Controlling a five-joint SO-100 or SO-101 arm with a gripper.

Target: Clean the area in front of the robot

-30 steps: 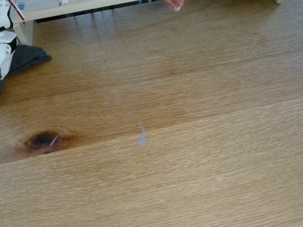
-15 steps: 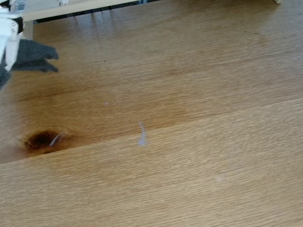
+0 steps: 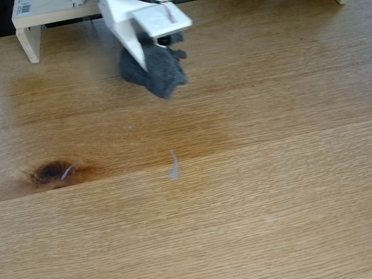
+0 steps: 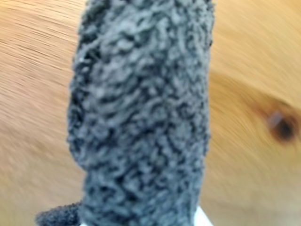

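Note:
In the fixed view my white gripper (image 3: 152, 53) comes in from the top left and is shut on a dark grey fuzzy cloth (image 3: 156, 72). The cloth hangs low over the far part of the honey-brown tabletop (image 3: 250, 192); I cannot tell whether it touches the wood. A small pale bluish streak (image 3: 173, 165) lies on the board seam, nearer the camera than the cloth. The dark knot (image 3: 52, 172) sits at the left. In the wrist view the cloth (image 4: 141, 117) covers the middle, with blurred tabletop (image 4: 37, 70) around it and the knot (image 4: 283, 127) at the right.
A pale wooden frame (image 3: 29, 40) with a barcode sticker (image 3: 23, 7) stands at the far left corner, just left of the gripper. Bare wood stretches to the right and toward the camera.
The gripper has swung from the left edge to the right, carrying the cloth with it. A fingertip seen at the top edge a second ago is gone.

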